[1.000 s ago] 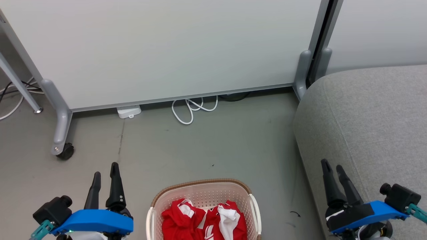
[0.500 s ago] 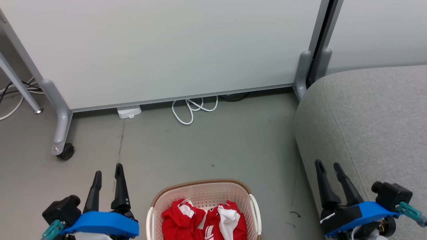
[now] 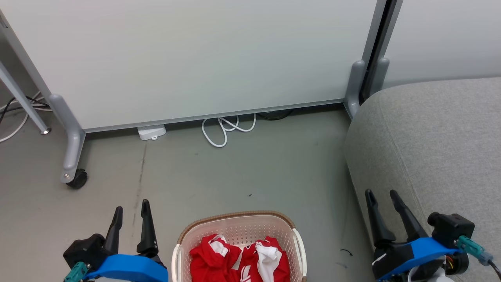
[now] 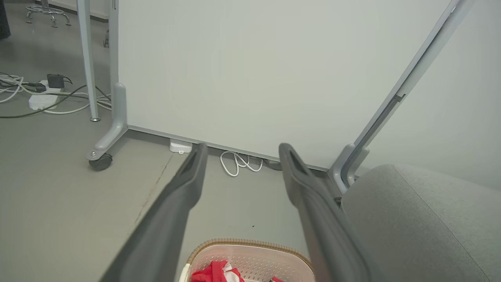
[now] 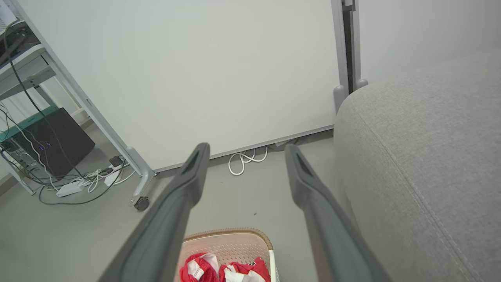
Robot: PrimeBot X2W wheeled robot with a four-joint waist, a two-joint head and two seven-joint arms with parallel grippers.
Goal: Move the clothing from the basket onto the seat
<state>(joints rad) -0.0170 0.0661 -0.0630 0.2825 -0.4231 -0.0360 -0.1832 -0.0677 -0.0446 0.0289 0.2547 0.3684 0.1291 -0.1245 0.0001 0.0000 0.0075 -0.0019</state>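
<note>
Head view: your red clothing [image 3: 213, 258] lies in the basket [image 3: 235, 214], the seat [image 3: 430, 137] to its right. Left gripper [image 3: 132, 204] and right gripper [image 3: 380, 192] flank the basket, fingers wide apart and empty, probably ready for reaching in.

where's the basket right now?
The basket is bottom centre in the head view, on the floor between left gripper and right gripper, left of the seat.
</note>
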